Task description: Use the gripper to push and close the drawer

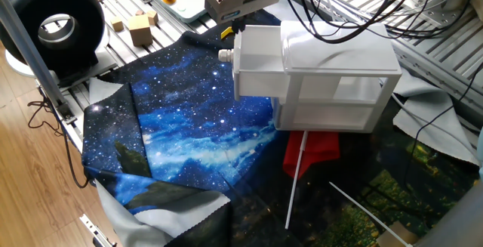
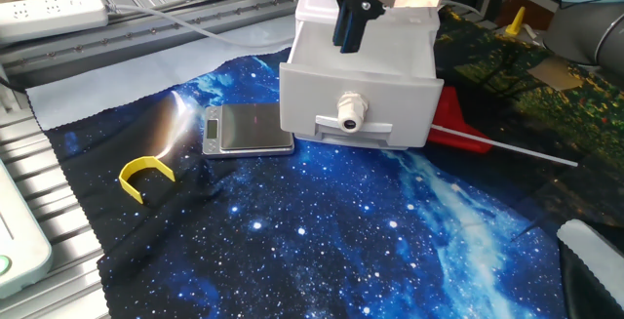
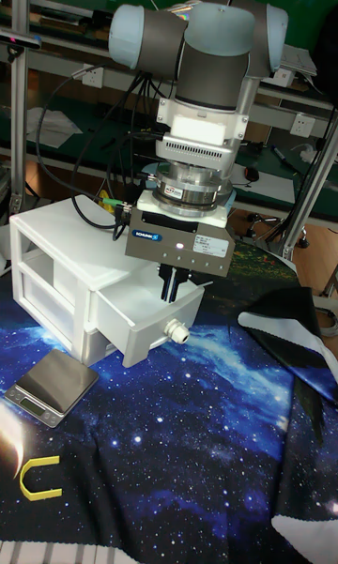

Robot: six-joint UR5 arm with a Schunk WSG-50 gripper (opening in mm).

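Right now I see the boxy grey-beige metal gripper [image 3: 176, 282] hanging over the white plastic drawer with the small round knob [image 3: 150, 320], its dark fingers [image 2: 351, 24] hovering above the open top of the drawer just behind the front panel. From the other fixed view the fingers look close together, with hardly any gap between them, and they grip nothing. The drawer is pulled part of the way out of the small white cabinet [image 1: 339, 81], in its upper slot; the knob [image 2: 350, 111] on the front faces the starry blue cloth [image 2: 322, 231] that covers the surface. Beside the drawer front, on the cloth, lies a flat silver scale [image 2: 247, 129], touching or almost touching the drawer's lower corner; I cannot tell which. Further out on the cloth sits a small yellow curved piece [image 2: 145, 177], well apart from the drawer. A red cloth [image 1: 311, 150] lies at the foot of the cabinet, and a thin white rod [image 1: 296, 179] lies across it
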